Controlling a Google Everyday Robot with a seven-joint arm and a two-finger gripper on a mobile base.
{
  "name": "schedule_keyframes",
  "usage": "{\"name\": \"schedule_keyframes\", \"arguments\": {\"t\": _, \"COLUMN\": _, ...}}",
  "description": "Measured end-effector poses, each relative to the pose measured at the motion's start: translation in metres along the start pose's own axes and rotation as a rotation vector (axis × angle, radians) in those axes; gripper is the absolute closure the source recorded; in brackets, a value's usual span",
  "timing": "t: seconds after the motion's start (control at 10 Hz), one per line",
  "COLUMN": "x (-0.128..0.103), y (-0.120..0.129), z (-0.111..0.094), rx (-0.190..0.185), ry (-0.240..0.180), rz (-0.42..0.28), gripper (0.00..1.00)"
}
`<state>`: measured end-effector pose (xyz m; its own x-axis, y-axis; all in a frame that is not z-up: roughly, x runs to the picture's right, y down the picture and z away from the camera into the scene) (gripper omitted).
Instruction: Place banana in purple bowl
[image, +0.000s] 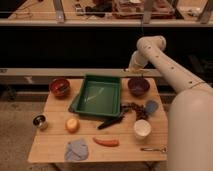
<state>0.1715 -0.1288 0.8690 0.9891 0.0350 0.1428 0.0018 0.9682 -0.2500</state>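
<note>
The banana's position cannot be determined; it is not distinguishable on the surface or at the claw. The purple bowl (138, 86) stands upright at the far right of the wooden surface (50, 142), just to the right of the green tray (98, 95).

The claw (136, 69) hangs at the end of the white arm, above and just beyond the bowl's far left rim. It is closed; whether it is holding anything cannot be told.

The tray occupies the far middle of the surface. A red-orange bowl (60, 87) stands at the far left, well apart from the purple one. Near the tray's near right corner lies a dark elongated object (110, 122). A dark cluster (134, 108) and a small blue item (151, 106) lie to its right.

A white cup (142, 128) stands upright near the right edge. In front of it lies a metal utensil (152, 148).

Along the near side are:
- an orange carrot (106, 142)
- a blue-grey cloth (76, 150)
- a round yellow-orange fruit (72, 125)
- a small metallic cup (40, 121), at the left edge
</note>
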Motion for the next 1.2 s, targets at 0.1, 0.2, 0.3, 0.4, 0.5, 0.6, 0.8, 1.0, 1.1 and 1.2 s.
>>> {"name": "schedule_keyframes", "arguments": {"t": 0.1, "x": 0.002, "y": 0.006, "z": -0.010, "rx": -0.001, "ry": 0.065, "rz": 0.003, "gripper": 1.00}}
{"name": "schedule_keyframes", "arguments": {"t": 0.2, "x": 0.004, "y": 0.009, "z": -0.015, "rx": -0.008, "ry": 0.105, "rz": 0.018, "gripper": 1.00}}
{"name": "schedule_keyframes", "arguments": {"t": 0.3, "x": 0.006, "y": 0.011, "z": -0.014, "rx": -0.014, "ry": 0.112, "rz": 0.030, "gripper": 1.00}}
{"name": "schedule_keyframes", "arguments": {"t": 0.4, "x": 0.016, "y": 0.011, "z": -0.011, "rx": -0.021, "ry": 0.118, "rz": 0.051, "gripper": 1.00}}
{"name": "schedule_keyframes", "arguments": {"t": 0.5, "x": 0.024, "y": 0.012, "z": -0.007, "rx": -0.032, "ry": 0.114, "rz": 0.077, "gripper": 1.00}}
{"name": "schedule_keyframes", "arguments": {"t": 0.6, "x": 0.031, "y": 0.013, "z": -0.005, "rx": -0.037, "ry": 0.116, "rz": 0.094, "gripper": 1.00}}
{"name": "schedule_keyframes", "arguments": {"t": 0.8, "x": 0.040, "y": 0.012, "z": -0.003, "rx": -0.039, "ry": 0.123, "rz": 0.120, "gripper": 1.00}}
{"name": "schedule_keyframes", "arguments": {"t": 1.0, "x": 0.049, "y": 0.012, "z": -0.004, "rx": -0.034, "ry": 0.133, "rz": 0.168, "gripper": 1.00}}
{"name": "schedule_keyframes", "arguments": {"t": 1.1, "x": 0.061, "y": 0.015, "z": -0.006, "rx": -0.031, "ry": 0.150, "rz": 0.211, "gripper": 0.99}}
{"name": "schedule_keyframes", "arguments": {"t": 1.2, "x": 0.068, "y": 0.017, "z": -0.008, "rx": -0.027, "ry": 0.165, "rz": 0.245, "gripper": 0.94}}
